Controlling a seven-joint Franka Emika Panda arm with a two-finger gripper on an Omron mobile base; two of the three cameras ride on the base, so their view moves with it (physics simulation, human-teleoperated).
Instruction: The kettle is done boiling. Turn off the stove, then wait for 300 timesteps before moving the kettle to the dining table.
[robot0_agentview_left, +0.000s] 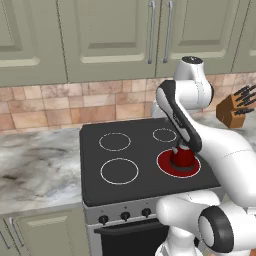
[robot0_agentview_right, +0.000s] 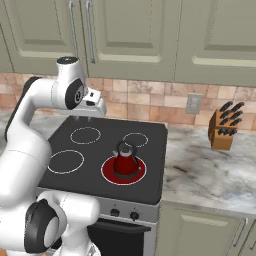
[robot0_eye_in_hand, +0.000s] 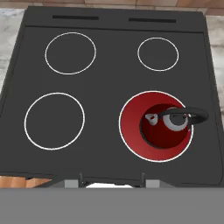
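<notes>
The kettle sits on the front right burner of the stove, and that ring glows solid red under it while the other three burners show plain white outlines, so I judge the heat is on and the first step, turning the stove off, is not yet done. From above I see its lid knob and the thin arched handle over the red body, the kettle resting a little toward the right side of its ring. The knobs run along the silver front below the glass, well down from where my hand is. My gripper hangs high above the front edge of the cooktop, well away from the tiled wall, pointing down and touching nothing. Its fingers hold nothing; they look partly apart, but I cannot tell just how far. The next move, as I read it, calls for bringing my hand down to the front panel, finding the knob that serves this burner and turning it, before any waiting or lifting. A knife block stands on the counter off to the right, well clear.
</notes>
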